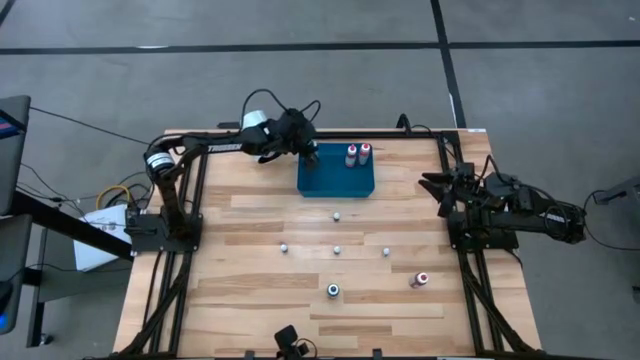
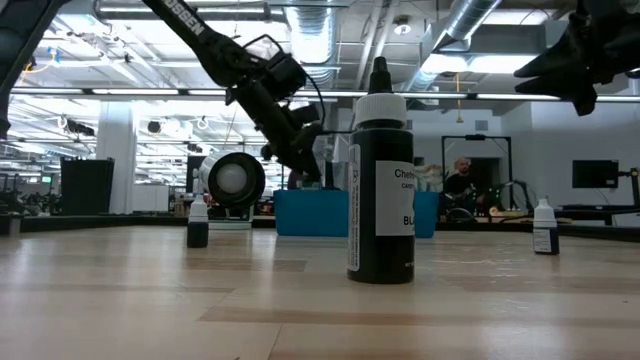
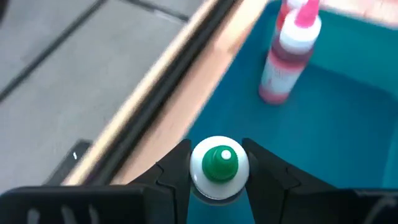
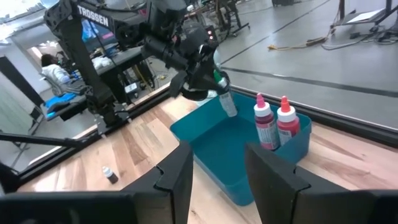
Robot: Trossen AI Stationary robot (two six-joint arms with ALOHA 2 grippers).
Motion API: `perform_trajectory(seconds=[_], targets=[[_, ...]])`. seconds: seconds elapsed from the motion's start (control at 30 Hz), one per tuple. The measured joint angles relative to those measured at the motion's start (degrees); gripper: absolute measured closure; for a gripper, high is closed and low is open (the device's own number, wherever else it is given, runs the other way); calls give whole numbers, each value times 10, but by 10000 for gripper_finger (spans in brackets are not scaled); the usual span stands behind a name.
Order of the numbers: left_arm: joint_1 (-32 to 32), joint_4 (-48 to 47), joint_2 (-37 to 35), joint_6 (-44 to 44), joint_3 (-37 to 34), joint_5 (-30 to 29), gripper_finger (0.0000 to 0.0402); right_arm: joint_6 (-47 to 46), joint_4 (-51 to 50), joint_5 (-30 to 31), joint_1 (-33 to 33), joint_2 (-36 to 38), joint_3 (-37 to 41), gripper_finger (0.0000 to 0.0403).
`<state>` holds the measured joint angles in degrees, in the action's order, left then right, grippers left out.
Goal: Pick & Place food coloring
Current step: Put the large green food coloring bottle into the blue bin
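Observation:
A blue tray point(image 1: 336, 183) sits at the table's far side with two red-topped food coloring bottles point(image 1: 358, 154) standing upright in its far right corner. My left gripper point(image 1: 311, 150) is shut on a green-topped bottle point(image 3: 219, 165) over the tray's far left corner. My right gripper point(image 1: 432, 185) hangs open at the table's right edge, with nothing between its fingers point(image 4: 177, 171). One more red-topped bottle point(image 1: 419, 280) stands on the table near the right. A black one point(image 1: 333, 291) stands near the front. My left gripper pinches the green-topped bottle between its two fingers point(image 3: 174, 174) at its white shoulder point(image 3: 199, 163), just below the green cap. The fingers slant down from the table's far left. The bottle point(image 4: 226, 102) hangs tilted below them, cap up, its lower end over the tray's inside.
Several tiny white-capped bottles point(image 1: 337, 250) stand scattered over the middle of the table. In the low view a large black bottle point(image 2: 380, 180) stands close in front. The table frame's black rails point(image 1: 455, 190) run along both sides.

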<state>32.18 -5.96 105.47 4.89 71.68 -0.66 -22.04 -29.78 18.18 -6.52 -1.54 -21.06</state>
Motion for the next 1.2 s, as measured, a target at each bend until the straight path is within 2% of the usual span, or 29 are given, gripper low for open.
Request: perform_trajectory(seconds=[0.2, 0.43, 0.6, 0.73, 1.2], targets=[[-6, 37, 26, 0, 0, -2, 296, 0, -2, 4, 0, 0, 0, 269], [-4, 12, 25, 12, 0, -26, 292, 0, -2, 3, 0, 0, 0, 269], [-4, 25, 25, 17, -20, -23, 294, 0, -2, 3, 0, 0, 0, 270], [-5, 38, 22, 6, -39, -22, 281, 0, -2, 4, 0, 0, 0, 269], [-5, 42, 24, 6, -33, -25, 270, -5, -2, 4, 0, 0, 0, 269]])
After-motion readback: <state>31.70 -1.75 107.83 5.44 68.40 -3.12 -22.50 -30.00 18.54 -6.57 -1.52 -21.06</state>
